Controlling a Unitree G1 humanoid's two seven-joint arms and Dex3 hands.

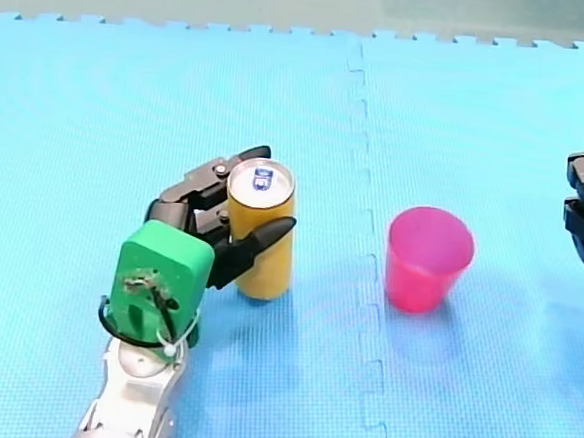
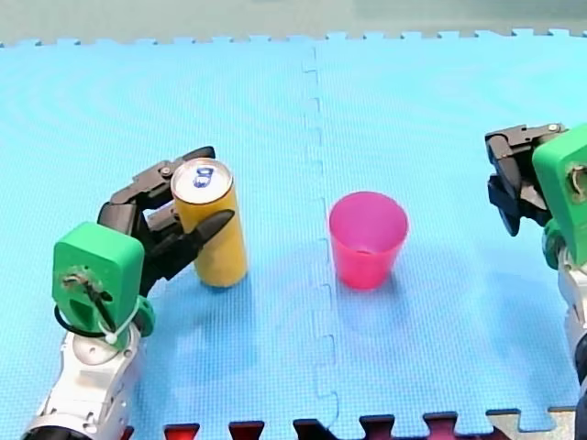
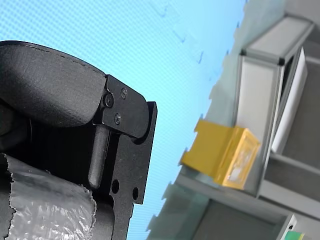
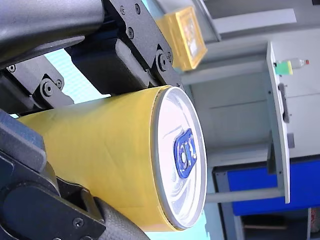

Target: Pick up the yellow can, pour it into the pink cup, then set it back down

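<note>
- Left hand point(image 1: 200, 216) comes first, low on the mat's left side behind its green wrist block point(image 1: 163, 270). It is closed around the yellow can point(image 1: 263, 209): fingers at the can's far side near the top, thumb slanting across the near side.
- The second wrist view confirms the hold, with dark finger links pressed to the can's wall on both sides and the lid point(image 4: 184, 152) in full view.
- Can position: left of centre on the blue foam mat point(image 1: 480, 112). Its base appears to sit on the mat, with its shadow right beneath it.
- Can attitude: upright, long axis vertical, silver lid with blue pull tab facing up. The lid looks unopened.
- Step in hand, as I judge it: the grasp is made and the lift has not begun.
- Next move calls for a straight lift and a carry to the robot's right, across the mat seam. Then the hand rolls so the lid end dips over the cup's rim. The grip needs to be firm enough that the smooth wall does not slip during the tilt.
- Pink cup point(image 1: 428, 257) stands upright, mouth up, to the can's right and apart from it, with the seam between them.
- Right hand point(image 2: 512, 179) hangs at the mat's right edge, holding nothing, well apart from the cup.
</note>
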